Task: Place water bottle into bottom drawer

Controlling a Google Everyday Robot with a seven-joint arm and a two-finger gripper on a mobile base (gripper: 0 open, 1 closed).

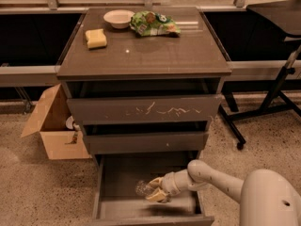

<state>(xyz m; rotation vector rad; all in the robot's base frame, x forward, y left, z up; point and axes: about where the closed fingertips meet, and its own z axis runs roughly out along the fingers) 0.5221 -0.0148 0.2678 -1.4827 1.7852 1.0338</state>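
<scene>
Crinkled plastic may roll away once freed: my gripper point(155, 192) is clamped on the water bottle point(142, 188), low inside the open bottom drawer point(100, 188), below the tabletop's point(155, 51) front edge.

**One cam, high and front-on**

Single view only. Cam sits above and in front of the dark grey-brown three-drawer cabinet point(143, 109), tilted down, facing the drawer fronts, w/ windows behind. Fairly near: cabinet fills mid-frame, top to floor. Pulled-out bottom drawer point(123, 175) lies at the lower edge, w/ the tan-tipped gripper point(156, 193) inside it. White rounded arm point(221, 180) enters bottom right, nearest the lens.
</scene>
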